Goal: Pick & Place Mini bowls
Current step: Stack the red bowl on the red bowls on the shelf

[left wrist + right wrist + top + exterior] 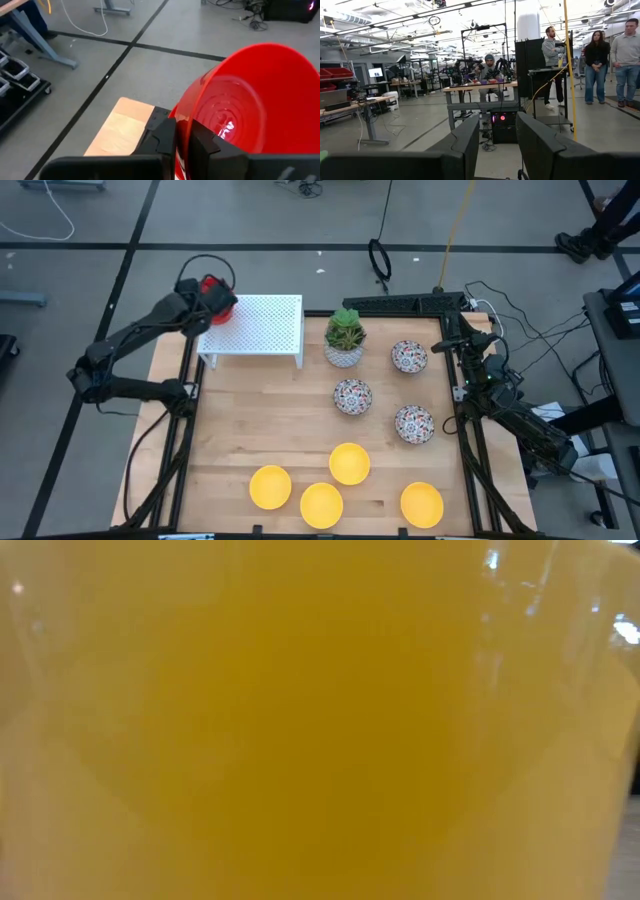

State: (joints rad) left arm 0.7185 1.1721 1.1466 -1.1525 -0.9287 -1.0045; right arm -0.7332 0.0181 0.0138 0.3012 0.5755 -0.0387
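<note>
High view: I am holding my left gripper (215, 302) over the far left corner of the table (240, 430), at the left end of the white perforated rack (255, 328), and its fingers are clamping a red mini bowl (213, 288). My right gripper (452, 342) is waiting at the table's right edge, near the far corner. Three floral mini bowls (409, 357) are sitting on the right half of the table, beside the potted plant (344, 338). Four yellow mini bowls (349, 463) are lying along the near side, none of them touching.

Low view: a yellow mini bowl (320, 720) is filling the whole picture, so nothing else is showing.

Left wrist view: my fingers (162, 137) are pinching the rim of the red mini bowl (250, 100), which is tilting with its glossy inside toward the camera, above the table corner (122, 125) and the floor.

Right wrist view: my two fingers (462, 142) are standing apart with nothing between them, pointing out into the room, where several people (625, 60) are standing and one is sitting at a bench (480, 89).
</note>
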